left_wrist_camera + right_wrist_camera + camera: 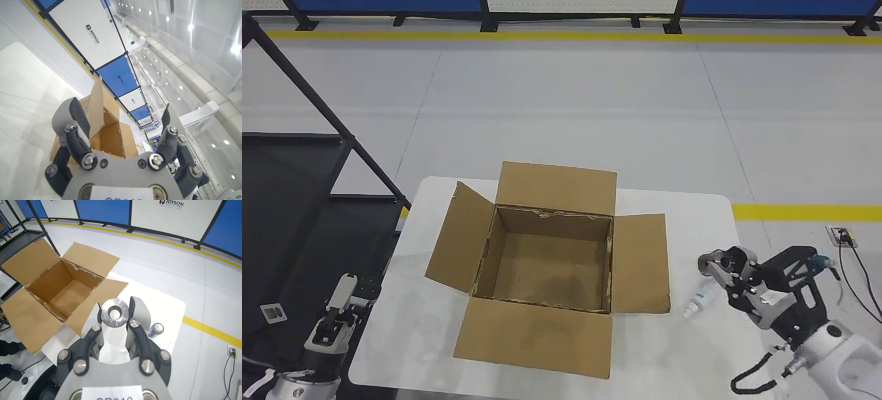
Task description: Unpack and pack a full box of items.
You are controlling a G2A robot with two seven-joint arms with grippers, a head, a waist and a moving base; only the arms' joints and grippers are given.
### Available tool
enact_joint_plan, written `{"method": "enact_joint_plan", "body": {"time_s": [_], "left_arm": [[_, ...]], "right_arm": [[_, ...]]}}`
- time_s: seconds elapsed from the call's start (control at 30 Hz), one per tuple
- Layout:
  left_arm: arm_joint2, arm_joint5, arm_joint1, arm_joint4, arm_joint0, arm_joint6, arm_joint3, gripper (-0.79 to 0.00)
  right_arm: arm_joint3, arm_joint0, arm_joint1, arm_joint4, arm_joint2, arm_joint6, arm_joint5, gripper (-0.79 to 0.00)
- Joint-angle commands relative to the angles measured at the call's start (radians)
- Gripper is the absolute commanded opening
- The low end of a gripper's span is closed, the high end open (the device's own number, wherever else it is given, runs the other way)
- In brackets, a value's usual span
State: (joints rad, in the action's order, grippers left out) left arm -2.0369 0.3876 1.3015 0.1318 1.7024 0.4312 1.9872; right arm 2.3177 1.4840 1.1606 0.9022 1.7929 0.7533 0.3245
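box [547,270]: open cardboard carton at the middle of the white table [692,215]; all four flaps are folded outward and its bare brown floor is in sight.
silver roll [123,309]: metallic ring with an open core, raised above the right part of the table, just beside the box's right flap; its flat face is turned toward the wrist camera.
right gripper [115,311]: fingers drawn part-way together and clamped on the outer rim of the silver roll, one pad on each side.
spray can [156,330]: small blue can on the table near its right edge, apart from the box.
left gripper [121,111]: raised, beyond the table's left edge and well apart from the box; fingers spread wide, with nothing between them.
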Motion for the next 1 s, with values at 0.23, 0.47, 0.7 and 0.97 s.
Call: {"method": "enact_joint_plan", "body": {"time_s": [0.23,0.47,0.7,0.97], "left_arm": [[0.000,0.000,0.000,0.000,0.000,0.000,0.000,0.000],[0.000,0.000,0.000,0.000,0.000,0.000,0.000,0.000],[0.000,0.000,0.000,0.000,0.000,0.000,0.000,0.000],[0.000,0.000,0.000,0.000,0.000,0.000,0.000,0.000]], "right_arm": [[-0.057,-0.253,0.019,0.186,-0.452,0.104,-0.200,-0.785],[-0.231,-0.455,0.066,0.268,-0.739,0.081,-0.406,-0.785],[-0.326,-0.567,0.107,0.266,-0.879,0.095,-0.504,-0.785],[-0.326,-0.567,0.107,0.266,-0.879,0.095,-0.504,-0.785]]}}
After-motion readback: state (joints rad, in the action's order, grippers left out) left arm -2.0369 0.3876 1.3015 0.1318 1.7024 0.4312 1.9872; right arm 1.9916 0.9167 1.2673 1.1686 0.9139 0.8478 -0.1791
